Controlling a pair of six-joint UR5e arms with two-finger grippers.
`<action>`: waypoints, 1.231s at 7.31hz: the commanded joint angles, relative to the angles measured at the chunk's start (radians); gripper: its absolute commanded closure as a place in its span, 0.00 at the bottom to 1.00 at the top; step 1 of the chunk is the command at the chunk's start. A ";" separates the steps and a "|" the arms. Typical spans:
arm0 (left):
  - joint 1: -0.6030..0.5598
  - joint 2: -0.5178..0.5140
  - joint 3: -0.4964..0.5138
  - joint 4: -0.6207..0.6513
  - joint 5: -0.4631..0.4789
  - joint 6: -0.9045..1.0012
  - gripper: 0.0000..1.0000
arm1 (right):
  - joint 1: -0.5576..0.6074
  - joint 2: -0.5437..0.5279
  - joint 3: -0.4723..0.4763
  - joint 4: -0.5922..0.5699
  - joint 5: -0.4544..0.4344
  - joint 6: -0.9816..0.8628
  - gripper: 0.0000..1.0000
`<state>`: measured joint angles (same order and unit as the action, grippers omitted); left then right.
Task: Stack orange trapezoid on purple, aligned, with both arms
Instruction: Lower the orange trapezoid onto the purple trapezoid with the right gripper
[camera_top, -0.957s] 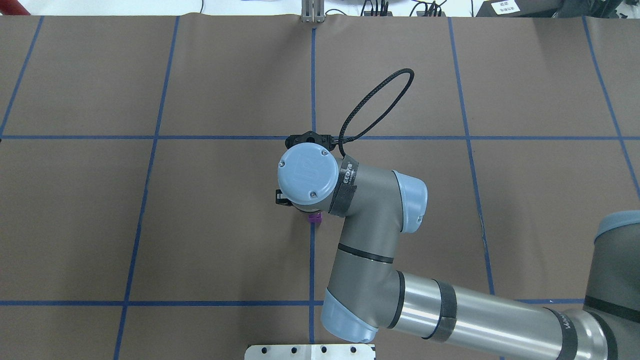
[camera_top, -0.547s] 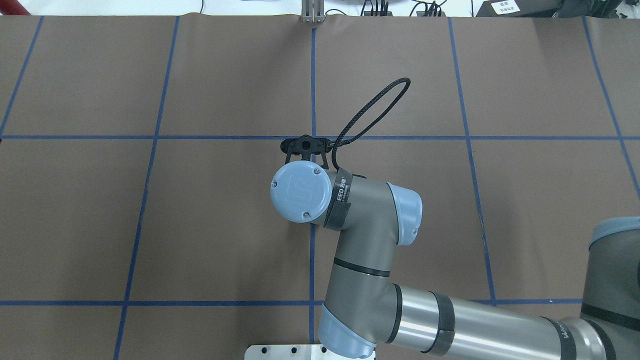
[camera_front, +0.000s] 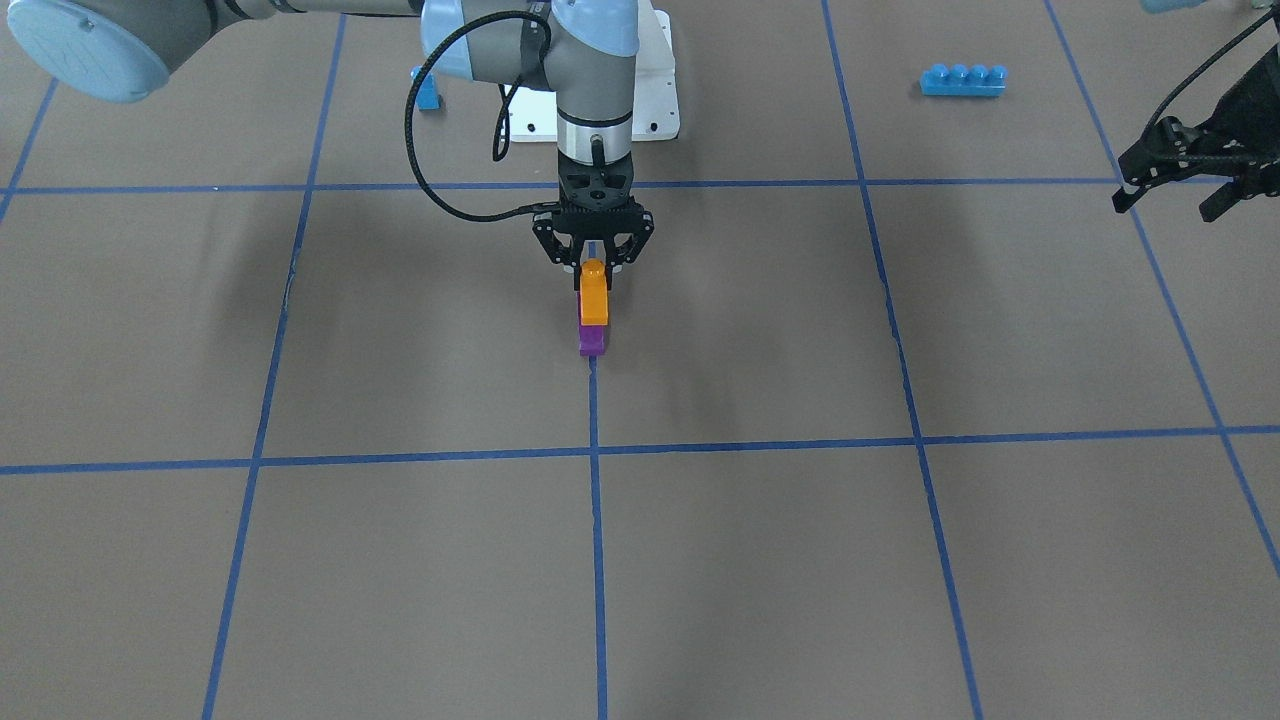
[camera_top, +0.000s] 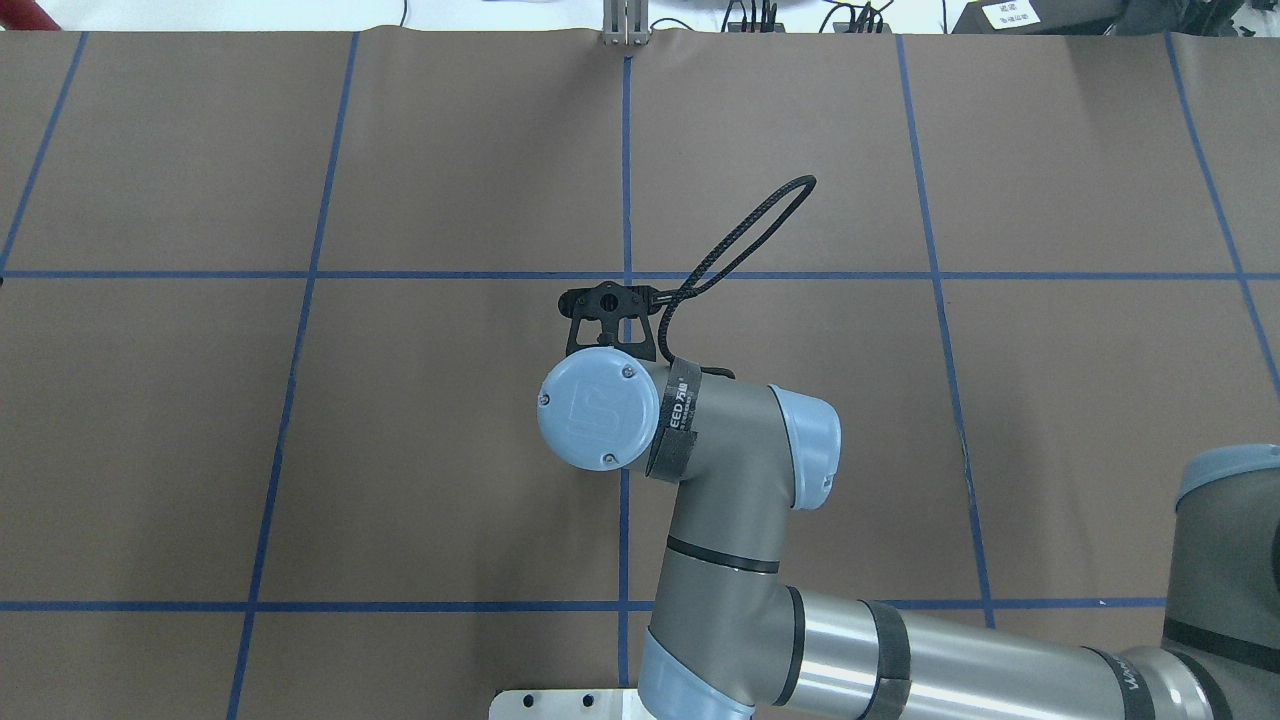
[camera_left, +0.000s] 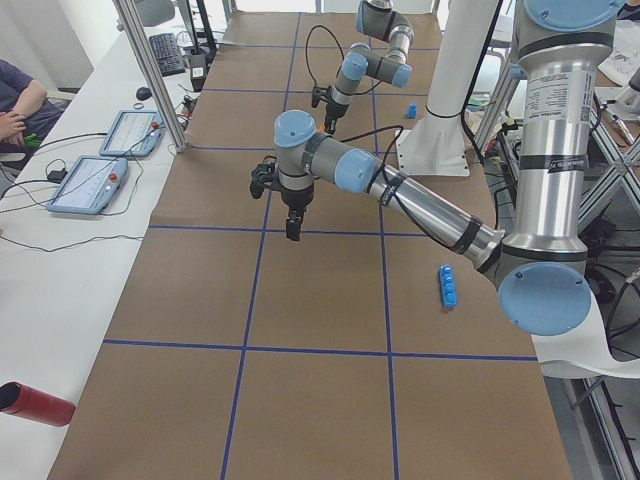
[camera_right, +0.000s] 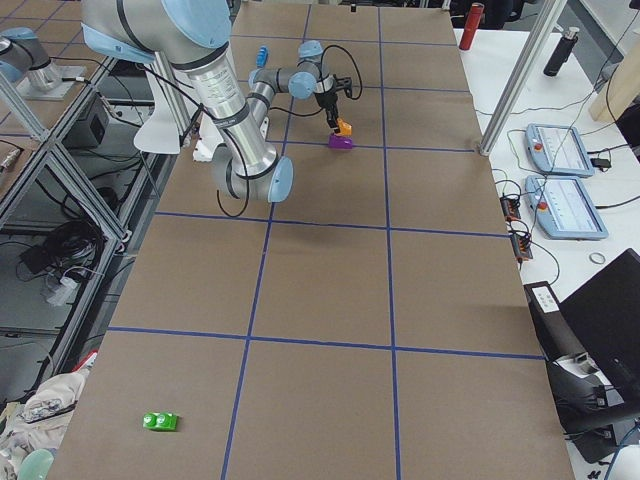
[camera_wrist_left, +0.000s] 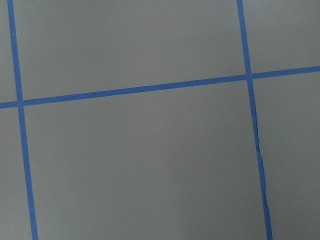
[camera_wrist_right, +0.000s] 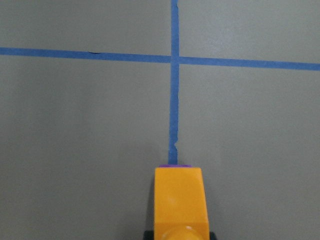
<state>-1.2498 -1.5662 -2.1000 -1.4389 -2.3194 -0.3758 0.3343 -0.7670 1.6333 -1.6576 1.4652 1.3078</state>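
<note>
The orange trapezoid (camera_front: 594, 295) stands stud-up directly over the purple block (camera_front: 592, 342), in line with it, at a blue tape line near the table's middle. My right gripper (camera_front: 594, 268) is shut on the orange trapezoid's top from above. In the right wrist view the orange trapezoid (camera_wrist_right: 180, 200) fills the bottom centre and only a sliver of the purple block (camera_wrist_right: 175, 165) shows past it. Whether the two touch I cannot tell. In the overhead view the right wrist (camera_top: 592, 408) hides both. My left gripper (camera_front: 1165, 208) is open and empty, raised far off to the side.
A long blue four-stud brick (camera_front: 962, 80) lies near the robot's base on the left arm's side. A small blue block (camera_front: 429, 92) sits beside the white base plate (camera_front: 655, 100). A green block (camera_right: 160, 421) lies at the table's far right end.
In the overhead view my right wrist has shifted left and toward the robot. It now covers the purple block, which showed at its edge one second ago. The cable loop dropped with it.
</note>
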 joint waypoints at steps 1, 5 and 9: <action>0.000 0.000 0.000 0.000 0.000 0.000 0.00 | 0.002 -0.002 0.000 -0.005 0.001 -0.009 1.00; 0.000 0.000 0.000 0.000 0.000 0.000 0.00 | -0.004 -0.005 0.000 -0.008 0.006 -0.009 1.00; 0.001 0.000 0.000 -0.006 0.000 -0.003 0.00 | -0.011 -0.006 -0.009 -0.002 -0.002 -0.010 1.00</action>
<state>-1.2500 -1.5662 -2.1000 -1.4439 -2.3194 -0.3781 0.3258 -0.7729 1.6288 -1.6623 1.4656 1.2980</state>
